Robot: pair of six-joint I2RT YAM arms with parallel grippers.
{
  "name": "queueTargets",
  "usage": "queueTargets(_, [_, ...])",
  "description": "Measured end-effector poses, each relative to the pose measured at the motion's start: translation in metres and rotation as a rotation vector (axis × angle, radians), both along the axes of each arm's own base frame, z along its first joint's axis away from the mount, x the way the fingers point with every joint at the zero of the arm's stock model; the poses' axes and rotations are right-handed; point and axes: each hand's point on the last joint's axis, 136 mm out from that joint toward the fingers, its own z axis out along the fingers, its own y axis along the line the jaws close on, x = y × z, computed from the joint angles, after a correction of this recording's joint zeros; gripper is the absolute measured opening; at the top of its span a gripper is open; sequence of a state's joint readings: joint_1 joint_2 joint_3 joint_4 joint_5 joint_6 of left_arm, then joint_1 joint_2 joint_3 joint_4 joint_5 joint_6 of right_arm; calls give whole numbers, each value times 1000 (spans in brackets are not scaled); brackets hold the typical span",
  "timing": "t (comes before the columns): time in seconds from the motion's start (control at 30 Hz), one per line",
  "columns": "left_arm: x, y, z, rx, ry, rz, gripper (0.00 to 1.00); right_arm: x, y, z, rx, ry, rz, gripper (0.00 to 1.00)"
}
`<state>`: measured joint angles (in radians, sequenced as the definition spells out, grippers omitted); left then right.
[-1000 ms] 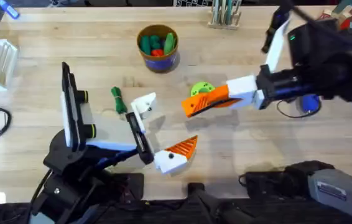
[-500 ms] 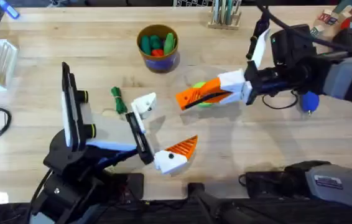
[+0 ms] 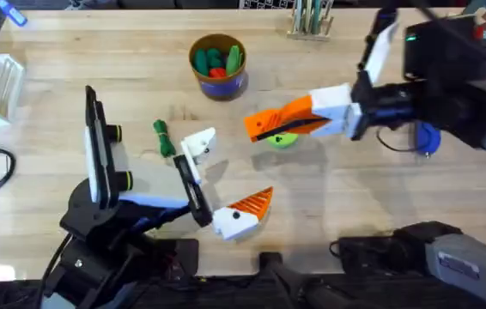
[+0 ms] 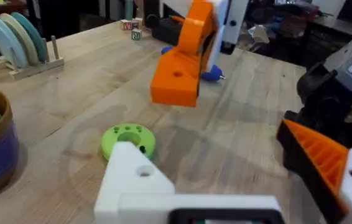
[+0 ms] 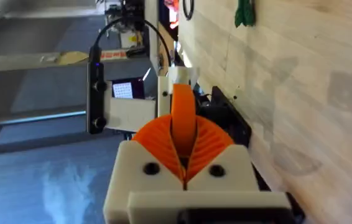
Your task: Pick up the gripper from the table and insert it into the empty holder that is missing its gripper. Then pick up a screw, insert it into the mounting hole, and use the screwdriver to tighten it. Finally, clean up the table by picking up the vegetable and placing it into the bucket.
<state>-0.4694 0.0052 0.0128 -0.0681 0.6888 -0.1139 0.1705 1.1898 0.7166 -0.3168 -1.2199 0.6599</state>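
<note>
Insertion step: the right gripper [image 3: 256,129], jaws clamped on the gripper [image 5: 183,124], must next align it with the holder [image 3: 198,142] on the left gripper [image 3: 221,184], whose jaws stand wide.

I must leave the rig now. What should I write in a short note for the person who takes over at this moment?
Right gripper: shut on the gripper, held in the air near the lime-green disc.
Left gripper: open, holding nothing; its holder has no orange finger.
The vegetable lies on the table beside the holder. The bucket is at the far side. The screwdriver is partly behind the right arm.
Done: pick-up of the gripper.
Left: insertion, the screw (I cannot make one out), tightening, vegetable into bucket.
</note>
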Motion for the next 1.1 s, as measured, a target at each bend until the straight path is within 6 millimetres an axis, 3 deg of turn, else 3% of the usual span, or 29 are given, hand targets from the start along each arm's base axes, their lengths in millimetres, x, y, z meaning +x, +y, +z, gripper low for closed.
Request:
queueTargets(0.2, [0, 0, 0, 0, 0, 0, 994, -24, -10, 29, -32, -117, -68, 10])
queueTargets(0.3, [0, 0, 0, 0, 0, 0, 994, -34, -15, 33, -44, -176, -117, 9])
queueTargets(0.4, [0, 0, 0, 0, 0, 0, 994, -42, -19, 25, -31, -206, -160, 9])
queueTargets(0.43, [0, 0, 0, 0, 0, 0, 994, -42, -20, 9, 7, -215, -205, 9])
queueTargets(0.5, [0, 0, 0, 0, 0, 0, 994, -41, -20, -1, 38, -204, -232, 9])
queueTargets(0.73, [0, 0, 0, 0, 0, 0, 994, -48, -9, -33, 104, -57, -273, 9])
queueTargets(0.93, [0, 0, 0, 0, 0, 0, 994, -52, 5, -41, 95, 15, -266, 9])
queueTargets(1.1, [0, 0, 0, 0, 0, 0, 994, -46, 15, -35, 122, -13, -257, 9])
